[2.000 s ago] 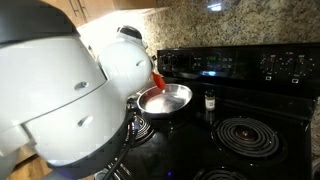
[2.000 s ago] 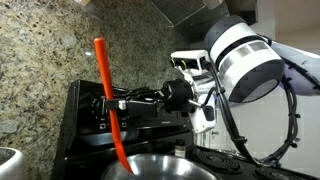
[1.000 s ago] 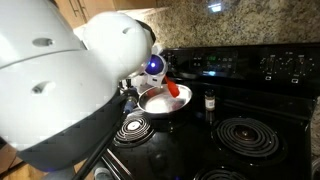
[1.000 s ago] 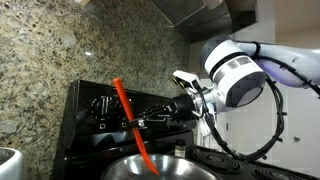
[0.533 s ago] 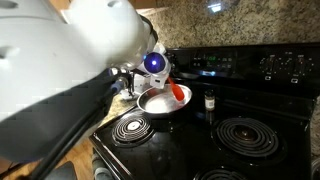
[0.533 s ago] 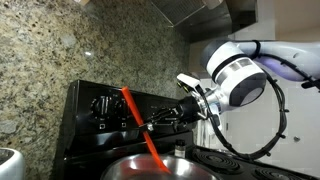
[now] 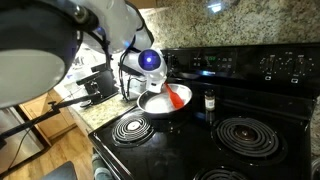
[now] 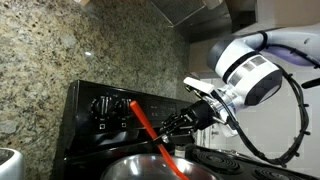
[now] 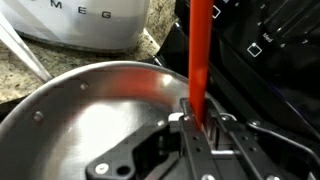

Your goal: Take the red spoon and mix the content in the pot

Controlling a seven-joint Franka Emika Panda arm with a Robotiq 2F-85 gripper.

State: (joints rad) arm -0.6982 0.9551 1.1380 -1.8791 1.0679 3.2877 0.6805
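Observation:
The red spoon [image 8: 148, 128] leans steeply, its lower end down inside the pot [image 8: 140, 170]. My gripper [image 8: 176, 124] is shut on the spoon's handle partway up. In an exterior view the spoon's wide red end [image 7: 178, 96] rests at the right side of the shiny silver pot [image 7: 160, 103], below the gripper [image 7: 158, 78]. In the wrist view the red spoon [image 9: 200, 50] runs up from between the black fingers [image 9: 190, 140] of the gripper [image 9: 201, 118], over the pot's [image 9: 80, 110] metal floor. The pot holds nothing but the spoon's end.
A small dark shaker jar [image 7: 209, 102] stands just right of the pot. Coil burners [image 7: 247, 135] lie on the black stove, with its control panel [image 7: 240, 62] behind. A white appliance [image 9: 80, 20] stands beyond the pot on the granite counter.
The spoon has tilted further over, its top swinging right and lower, while its wide end slid right in the pot. The arm has swung back from the near camera.

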